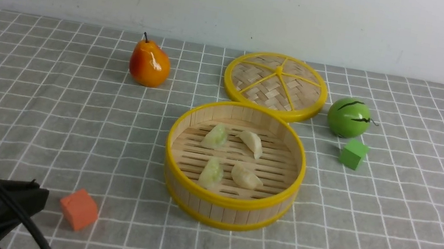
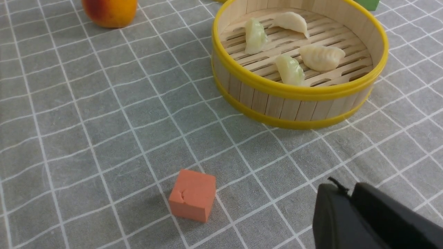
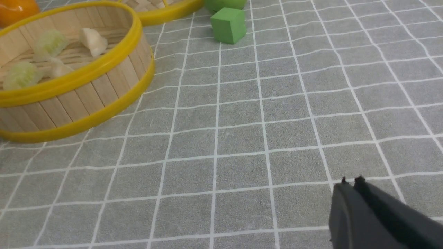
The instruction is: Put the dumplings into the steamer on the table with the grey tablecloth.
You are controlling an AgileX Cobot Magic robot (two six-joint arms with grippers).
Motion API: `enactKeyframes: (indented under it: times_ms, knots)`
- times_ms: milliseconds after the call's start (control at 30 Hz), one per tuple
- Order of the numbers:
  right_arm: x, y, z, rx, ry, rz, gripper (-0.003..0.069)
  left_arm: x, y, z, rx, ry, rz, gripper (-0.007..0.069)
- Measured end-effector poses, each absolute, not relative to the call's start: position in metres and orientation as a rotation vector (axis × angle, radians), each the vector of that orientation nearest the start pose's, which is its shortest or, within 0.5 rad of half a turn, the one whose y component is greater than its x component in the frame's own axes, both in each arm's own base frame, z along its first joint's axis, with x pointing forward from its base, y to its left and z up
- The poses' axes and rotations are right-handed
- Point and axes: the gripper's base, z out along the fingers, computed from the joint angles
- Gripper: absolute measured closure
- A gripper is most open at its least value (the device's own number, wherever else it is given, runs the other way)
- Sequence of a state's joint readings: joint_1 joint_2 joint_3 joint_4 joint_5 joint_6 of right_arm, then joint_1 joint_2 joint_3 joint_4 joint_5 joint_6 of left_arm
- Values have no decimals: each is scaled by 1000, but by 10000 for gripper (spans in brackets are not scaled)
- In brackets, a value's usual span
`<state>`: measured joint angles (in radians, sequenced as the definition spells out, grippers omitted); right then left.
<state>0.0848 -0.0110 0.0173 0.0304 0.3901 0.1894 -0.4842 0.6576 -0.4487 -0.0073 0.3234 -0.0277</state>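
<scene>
Jaws on both arms sit pressed together with nothing between them: left gripper [image 2: 341,188] high near the orange cube [image 1: 78,209], right gripper [image 3: 350,181] over bare cloth, out of the front view. Left arm body shows at the near-left corner of the front view, well apart from the steamer [image 1: 228,203].

All four dumplings are inside the steamer on the slatted floor: two green dumplings [image 1: 215,137] on the left side, far and near, two white dumplings [image 1: 252,143] on the right side, far and near. None touches the wall as far as I can tell.

Steamer stands mid-surface on the grey tablecloth [image 1: 390,225]. Woven lid [image 1: 276,84] lies flat just behind it, rim close to or touching the steamer's far rim, cannot tell which. Pear [image 1: 149,63] stands far left of the lid. Green melon ball [image 1: 348,117] sits right of the lid, green cube [image 1: 353,153] just in front of it, near the steamer's right side but apart. Orange cube lies near-left, apart from the steamer. Nothing overhangs the steamer's open top.
</scene>
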Motion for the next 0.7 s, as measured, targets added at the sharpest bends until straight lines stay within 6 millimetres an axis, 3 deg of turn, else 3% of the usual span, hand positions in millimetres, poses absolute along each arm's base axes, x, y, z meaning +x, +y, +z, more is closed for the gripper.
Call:
enactKeyframes:
  times_ms: [200, 467, 600, 633, 700]
  knots:
    - [52, 5, 173, 117, 1883, 218, 650, 110, -58, 274, 454, 1954, -329, 554]
    - [52, 5, 173, 119, 1884, 219, 647, 66, -31, 240, 392, 1814, -320, 550]
    - [52, 5, 173, 120, 1884, 219, 643, 55, -19, 219, 221, 1765, -301, 551]
    - [52, 5, 173, 123, 1884, 221, 639, 53, -16, 210, 93, 1725, -342, 566]
    - [52, 5, 173, 123, 1884, 221, 637, 53, -13, 200, -4, 1690, -340, 603]
